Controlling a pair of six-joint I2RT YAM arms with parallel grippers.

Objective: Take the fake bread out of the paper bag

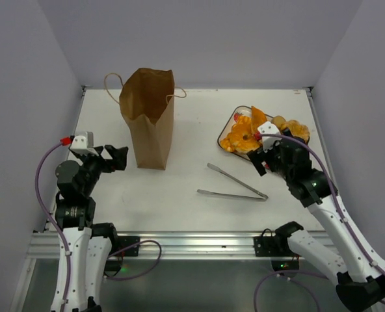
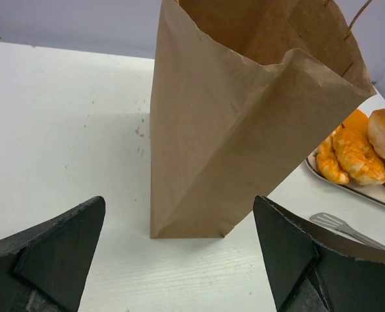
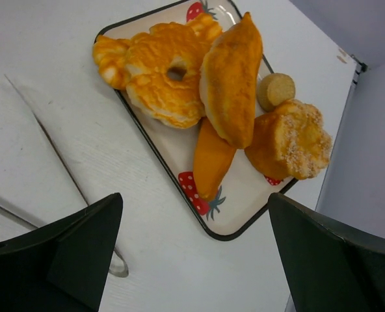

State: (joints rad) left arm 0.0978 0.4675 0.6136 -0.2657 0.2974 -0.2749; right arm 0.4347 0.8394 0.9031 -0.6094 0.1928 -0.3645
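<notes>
The brown paper bag [image 1: 150, 123] stands upright at the back left of the table, its mouth open; what is inside it is hidden. My left gripper [image 1: 113, 158] hangs open just left of its base, the bag [image 2: 244, 117] straight ahead between the spread fingers [image 2: 179, 253]. The fake bread [image 1: 244, 135] lies piled on a strawberry-print tray [image 1: 221, 138] at the right. In the right wrist view I see a ring loaf [image 3: 163, 75], a long baguette [image 3: 231, 78], a sugared roll [image 3: 290, 140] and a braided piece [image 3: 111, 55]. My right gripper [image 1: 264, 158] is open and empty above the tray's near corner [image 3: 196, 253].
Metal tongs [image 1: 235, 185] lie spread on the table between the bag and the tray, close to my right gripper; their tips show as tongs [image 3: 49, 140] and tongs [image 2: 339, 224]. White walls close in the table on three sides.
</notes>
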